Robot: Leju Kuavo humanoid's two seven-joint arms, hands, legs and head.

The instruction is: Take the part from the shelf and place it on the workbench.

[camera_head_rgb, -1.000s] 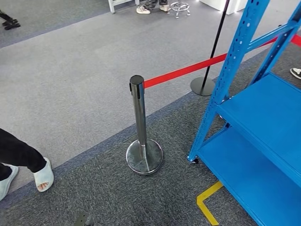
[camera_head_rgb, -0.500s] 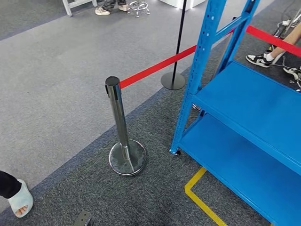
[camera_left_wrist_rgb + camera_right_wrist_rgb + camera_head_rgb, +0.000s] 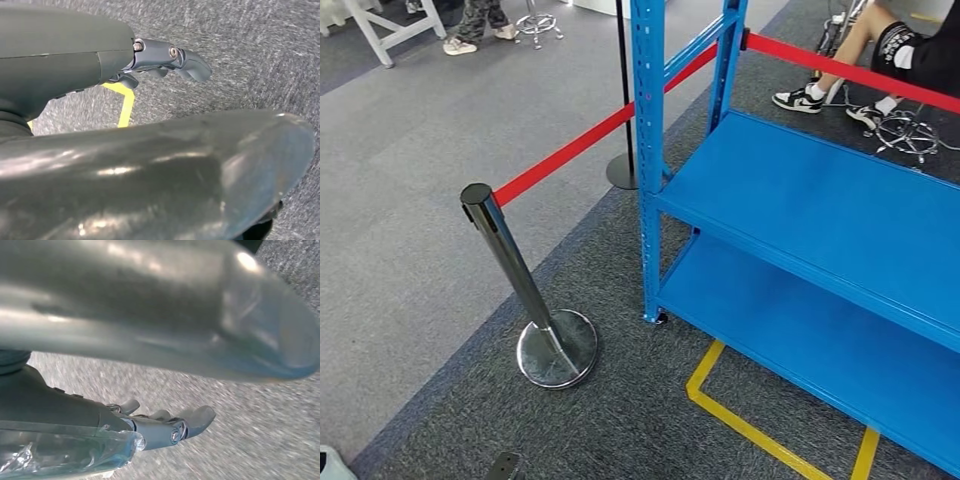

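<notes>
Grey carpet (image 3: 433,210) lies nearest, crossed by yellow floor tape (image 3: 743,425) at the foot of the shelf. Left hand (image 3: 166,57), seen from its wrist, hangs over the carpet with its fingers (image 3: 192,65) loosely extended and nothing in them. Right hand (image 3: 170,427) hangs likewise, fingers slack and released, a clear plastic wrap (image 3: 68,452) near its wrist cover.

Left of the tape stands a chrome post (image 3: 512,265) on a round base, carrying a red belt (image 3: 561,155) that runs to a black post (image 3: 623,90) behind the shelf's corner. Blue metal shelf (image 3: 810,210) fills the right side: an upright at its near corner, one board at mid height and one just above the floor. Both boards are bare where visible; the part cannot be found on them, and any higher level lies outside the picture.

Farther off, a seated person's legs and sneakers (image 3: 841,70) show beyond the belt, and a white bench leg (image 3: 376,30) with another person's shoes at the far left.

Compared with a second ago, the whole scene has slid left and the shelf now fills more of the head view: the camera has turned, not the things. By judgement, the robot is in the approach stage, squaring up to the shelf; the pick is not yet begun.
</notes>
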